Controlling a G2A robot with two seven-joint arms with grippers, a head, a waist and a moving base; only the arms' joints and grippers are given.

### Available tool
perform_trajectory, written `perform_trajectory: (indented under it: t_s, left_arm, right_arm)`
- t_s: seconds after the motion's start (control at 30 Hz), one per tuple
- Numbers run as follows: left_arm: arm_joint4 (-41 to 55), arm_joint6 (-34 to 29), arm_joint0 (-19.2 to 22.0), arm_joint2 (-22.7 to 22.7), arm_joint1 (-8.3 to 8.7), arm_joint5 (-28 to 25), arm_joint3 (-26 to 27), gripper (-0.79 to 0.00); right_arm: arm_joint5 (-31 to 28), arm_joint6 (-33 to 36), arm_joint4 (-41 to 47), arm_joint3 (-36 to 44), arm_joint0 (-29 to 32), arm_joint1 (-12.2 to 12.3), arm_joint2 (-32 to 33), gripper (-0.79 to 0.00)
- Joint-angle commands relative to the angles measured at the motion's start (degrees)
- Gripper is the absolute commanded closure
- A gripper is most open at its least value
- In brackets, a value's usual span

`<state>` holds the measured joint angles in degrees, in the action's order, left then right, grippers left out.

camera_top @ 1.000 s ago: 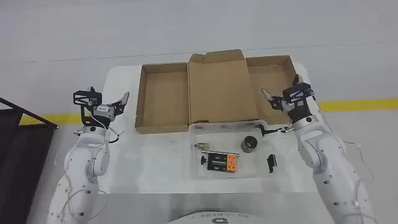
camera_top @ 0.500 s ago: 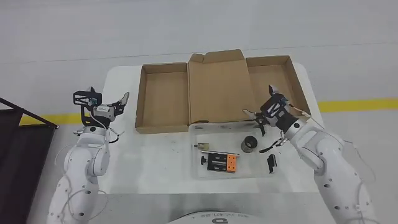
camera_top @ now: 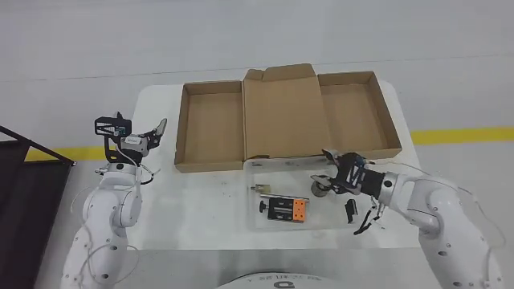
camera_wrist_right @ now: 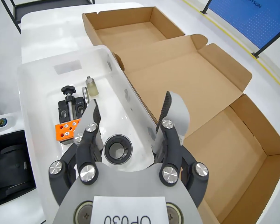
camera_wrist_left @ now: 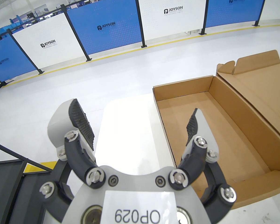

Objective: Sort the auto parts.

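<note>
While the left hand (camera_wrist_left: pixel 135 106) hangs open at the left edge of the tabletop (camera_top: pixel 197 201), the right hand (camera_wrist_right: pixel 131 99), also open, hovers over the black ring (camera_wrist_right: pixel 117 149) in the clear tray (camera_wrist_right: pixel 37 75).

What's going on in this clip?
The right end effector hovers open over the white tray, just above a black ring-shaped part. A small vise with an orange block and a small cylinder lie in the same tray, beside the open cardboard box. The left end effector is open and holds nothing, near the box's other end.
</note>
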<state>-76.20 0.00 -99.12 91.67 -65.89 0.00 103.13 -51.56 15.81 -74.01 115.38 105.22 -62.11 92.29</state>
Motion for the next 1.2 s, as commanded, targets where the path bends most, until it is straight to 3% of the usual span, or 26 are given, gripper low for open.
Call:
perform_trajectory:
  t_s: [0.0, 0.23, 0.6, 1.17]
  left_arm:
    - [0.0, 0.0, 0.0, 0.0, 0.00, 0.0, 0.0, -0.785]
    - [0.0, 0.0, 0.0, 0.0, 0.00, 0.0, 0.0, -0.785]
    - [0.0, 0.0, 0.0, 0.0, 0.00, 0.0, 0.0, -0.785]
    - [0.0, 0.0, 0.0, 0.0, 0.00, 0.0, 0.0, -0.785]
  right_arm:
    - [-0.2, 1.0, -0.5, -0.2, -0.1, 0.1, -0.3, -0.382]
    - [0.8, 2.2, -5.3, -0.9, -0.4, 0.5, -1.8, -0.339]
    - [3.4, 0.3, -13.9, -3.0, 0.3, 1.1, -3.2, -0.372]
    - [3.1, -1.6, -14.5, -4.5, 0.9, 1.9, -2.7, -0.339]
